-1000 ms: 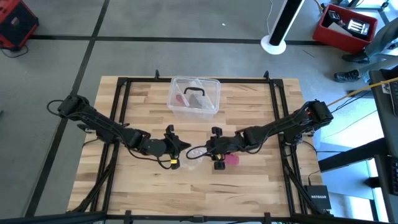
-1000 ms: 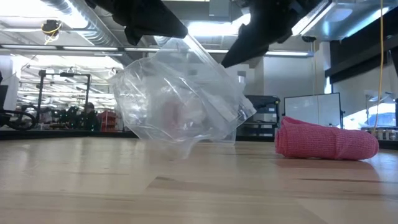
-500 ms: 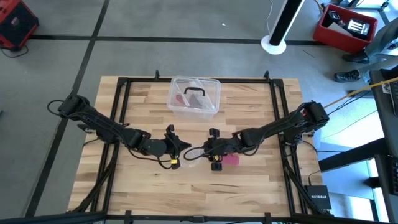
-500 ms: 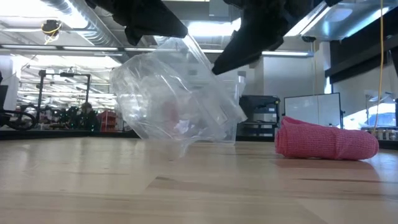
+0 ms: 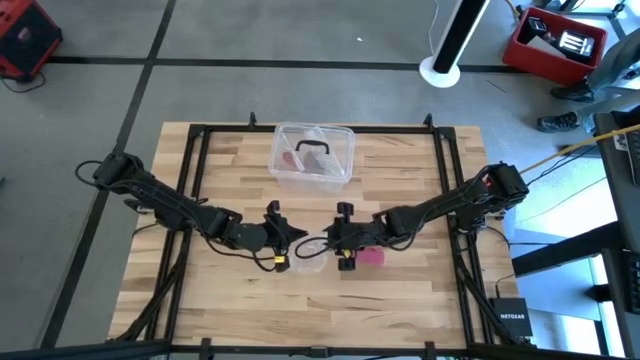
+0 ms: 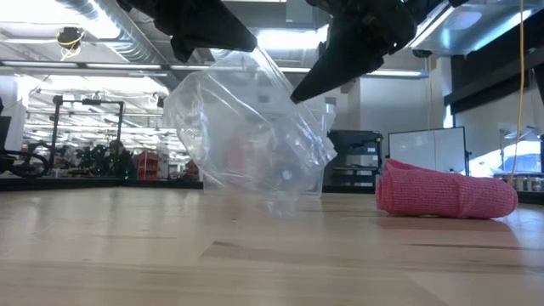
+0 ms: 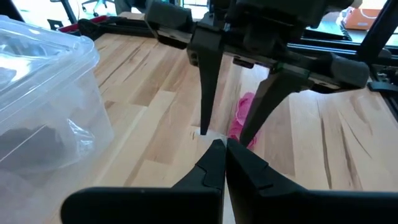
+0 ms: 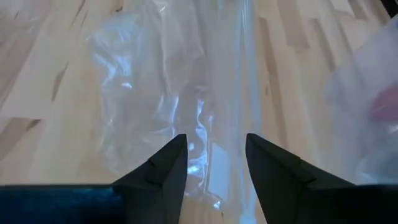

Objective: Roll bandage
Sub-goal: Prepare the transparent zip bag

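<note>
Just beside the right hand (image 5: pixel 338 243), on its outer side, the pink-red soft fabric bandage (image 5: pixel 371 256) is seen lying lengthwise along the bench (image 5: pixel 420 290); that hand is parted, empty, and nearer than the clenched left hand (image 5: pixel 296 236), which pinches the crumpled clear plastic wrapper (image 6: pixel 255 140).

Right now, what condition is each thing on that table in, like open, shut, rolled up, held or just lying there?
Bandage: bunched in a loose roll, lying on the table, untouched.
Plastic wrapper: crumpled, empty, held up off the table.
Left gripper: shut on the plastic wrapper's edge.
Right gripper: open, fingers apart over the plastic wrapper.
Clear box: lidless, a few items inside, at the table's far side.
</note>
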`<state>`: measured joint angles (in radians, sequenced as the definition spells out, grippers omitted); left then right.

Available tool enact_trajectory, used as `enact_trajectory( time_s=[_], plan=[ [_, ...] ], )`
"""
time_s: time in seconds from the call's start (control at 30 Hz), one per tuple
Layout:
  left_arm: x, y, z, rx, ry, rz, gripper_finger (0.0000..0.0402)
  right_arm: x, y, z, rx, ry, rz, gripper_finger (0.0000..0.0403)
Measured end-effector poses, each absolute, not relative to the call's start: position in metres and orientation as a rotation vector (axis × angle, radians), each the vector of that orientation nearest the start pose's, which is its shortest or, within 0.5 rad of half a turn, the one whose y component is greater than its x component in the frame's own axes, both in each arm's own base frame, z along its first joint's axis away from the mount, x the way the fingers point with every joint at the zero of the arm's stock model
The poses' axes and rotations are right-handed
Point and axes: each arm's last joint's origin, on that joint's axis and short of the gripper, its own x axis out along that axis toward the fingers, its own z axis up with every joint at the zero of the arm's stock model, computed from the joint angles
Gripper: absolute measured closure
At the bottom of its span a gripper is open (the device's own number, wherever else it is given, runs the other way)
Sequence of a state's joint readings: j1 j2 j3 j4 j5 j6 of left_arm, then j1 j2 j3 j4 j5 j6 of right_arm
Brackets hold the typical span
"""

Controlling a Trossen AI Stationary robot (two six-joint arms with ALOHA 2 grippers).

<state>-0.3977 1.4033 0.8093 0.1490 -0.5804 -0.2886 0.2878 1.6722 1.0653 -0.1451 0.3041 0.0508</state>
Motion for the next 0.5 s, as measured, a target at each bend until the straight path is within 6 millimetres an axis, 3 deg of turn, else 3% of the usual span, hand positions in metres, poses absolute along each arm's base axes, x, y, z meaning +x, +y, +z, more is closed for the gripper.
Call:
enact_trajectory(
  time_s=[0.17, 0.33, 0.5],
  plan=[
    [0.279, -0.1, 0.237, -0.078, 0.363, 0.235, 0.0401, 0.347, 0.096, 0.214, -0.12, 0.64, 0.046, 0.0237],
    [0.279, -0.1, 0.236, -0.076, 0.366, 0.235, 0.0401, 0.351, 0.098, 0.196, -0.128, 0.698, 0.068, 0.0242],
    [0.279, -0.1, 0.237, -0.078, 0.367, 0.225, 0.0401, 0.352, 0.098, 0.19, -0.135, 0.718, 0.058, 0.0309]
  ],
)
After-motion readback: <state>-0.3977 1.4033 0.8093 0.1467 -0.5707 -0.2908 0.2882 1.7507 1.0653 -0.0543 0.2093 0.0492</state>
